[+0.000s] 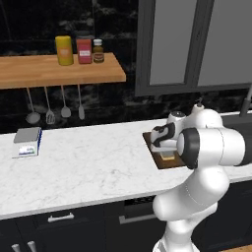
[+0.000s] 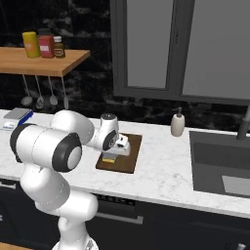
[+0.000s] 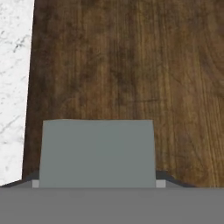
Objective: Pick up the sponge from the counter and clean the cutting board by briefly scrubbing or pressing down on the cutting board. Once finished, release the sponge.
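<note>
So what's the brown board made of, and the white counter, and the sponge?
The cutting board looks like dark wood with a matte finish: grain lines run along it. The counter looks like polished white marble with faint grey veins. The sponge shows a flat grey scouring top; probably foam beneath.

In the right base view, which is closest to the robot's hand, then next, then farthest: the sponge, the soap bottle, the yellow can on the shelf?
1. The sponge, right under the gripper on the cutting board.
2. The soap bottle, off to the right by the sink.
3. The yellow can, high up left on the shelf.
</note>
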Controlling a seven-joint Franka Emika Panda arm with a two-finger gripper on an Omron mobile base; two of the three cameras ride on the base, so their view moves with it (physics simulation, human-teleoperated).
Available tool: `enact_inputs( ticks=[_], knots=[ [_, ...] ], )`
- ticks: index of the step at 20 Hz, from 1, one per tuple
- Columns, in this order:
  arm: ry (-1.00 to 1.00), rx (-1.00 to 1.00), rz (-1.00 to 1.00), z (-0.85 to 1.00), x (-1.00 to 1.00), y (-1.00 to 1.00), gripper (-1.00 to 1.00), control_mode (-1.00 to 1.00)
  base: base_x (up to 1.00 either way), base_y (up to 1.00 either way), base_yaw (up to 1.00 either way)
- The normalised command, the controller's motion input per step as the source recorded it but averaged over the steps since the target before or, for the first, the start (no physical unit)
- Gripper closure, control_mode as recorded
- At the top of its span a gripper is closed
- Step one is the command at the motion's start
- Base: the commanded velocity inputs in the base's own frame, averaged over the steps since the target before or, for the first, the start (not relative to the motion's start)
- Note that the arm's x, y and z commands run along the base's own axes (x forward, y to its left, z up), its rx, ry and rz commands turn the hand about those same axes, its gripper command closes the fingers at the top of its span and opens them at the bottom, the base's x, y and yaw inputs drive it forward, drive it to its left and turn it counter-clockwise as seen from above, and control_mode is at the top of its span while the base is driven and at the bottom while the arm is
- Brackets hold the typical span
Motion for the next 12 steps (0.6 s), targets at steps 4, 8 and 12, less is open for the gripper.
enact_inputs(
  ticks=[4, 8, 12],
  knots=[
    [-0.08, 0.00, 0.00, -0.46, 0.02, 0.08, 1.00, -1.00, 0.00, 0.00, 0.00],
    [-0.01, 0.00, 0.00, -0.87, 0.04, 0.07, 1.00, -1.00, 0.00, 0.00, 0.00],
    [-0.01, 0.02, 0.00, 0.02, 0.49, 0.00, 1.00, -1.00, 0.00, 0.00, 0.00]
  ],
)
